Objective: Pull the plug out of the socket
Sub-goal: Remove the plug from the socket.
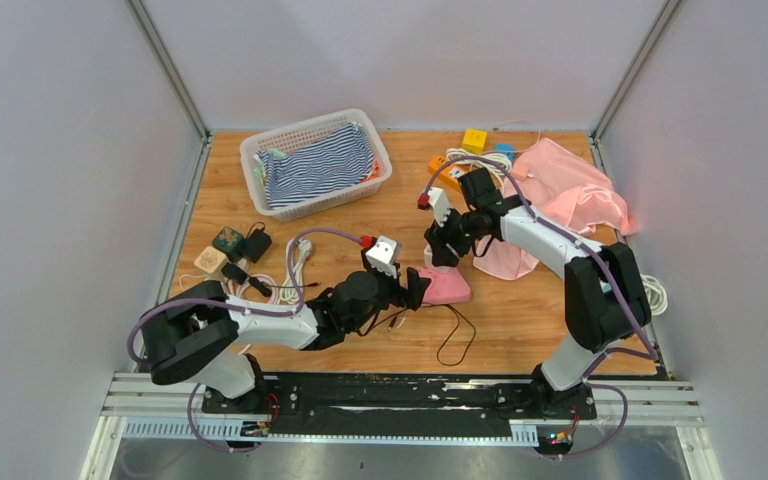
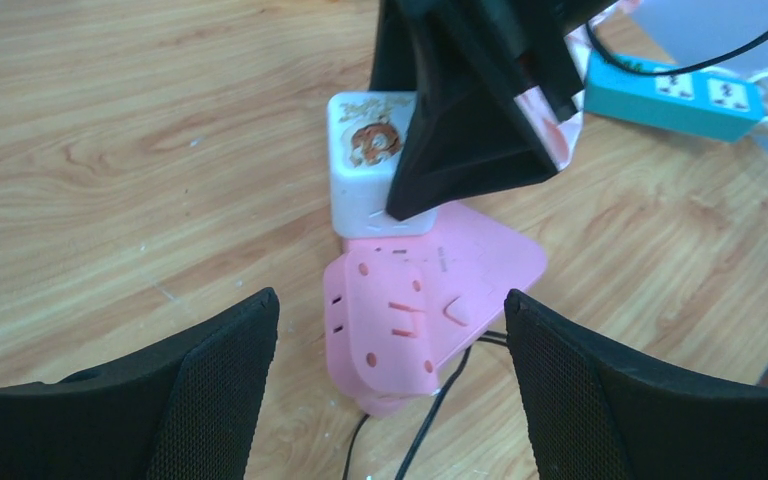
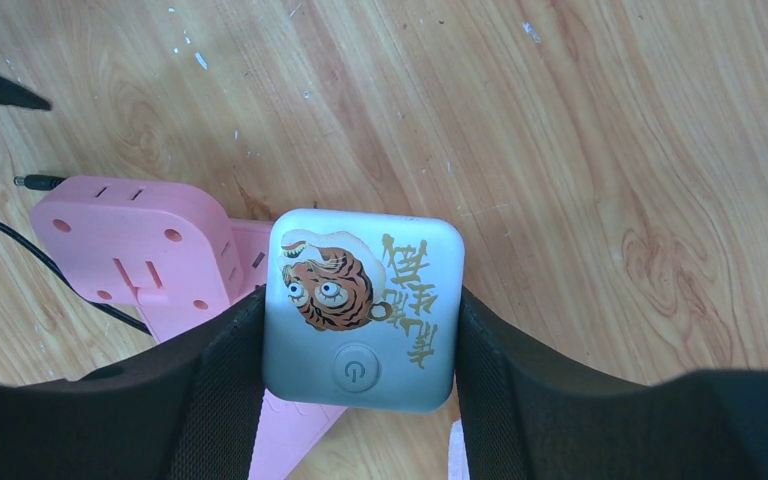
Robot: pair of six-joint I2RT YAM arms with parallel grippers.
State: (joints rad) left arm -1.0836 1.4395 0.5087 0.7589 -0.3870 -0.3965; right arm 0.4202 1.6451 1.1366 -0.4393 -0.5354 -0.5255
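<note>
A pink socket block [image 1: 448, 287] lies on the wooden table, also in the left wrist view [image 2: 430, 300] and the right wrist view [image 3: 130, 240]. A white plug with a tiger picture [image 3: 365, 305] stands on the socket's far end [image 2: 370, 165]. My right gripper [image 3: 360, 345] is shut on the plug, one finger on each side; in the top view it [image 1: 443, 245] partly hides the plug. My left gripper [image 2: 390, 305] is open, its jaws just short of the socket's near end without touching it; it also shows in the top view [image 1: 415, 290].
A thin black cable [image 1: 455, 340] runs from the socket toward the front. A white basket [image 1: 260, 150] with striped cloth stands at the back left. Pink cloth [image 1: 570, 190] lies at the back right. A teal power strip [image 2: 675, 95] lies beyond the socket. Small adaptors [image 1: 222, 250] sit at the left.
</note>
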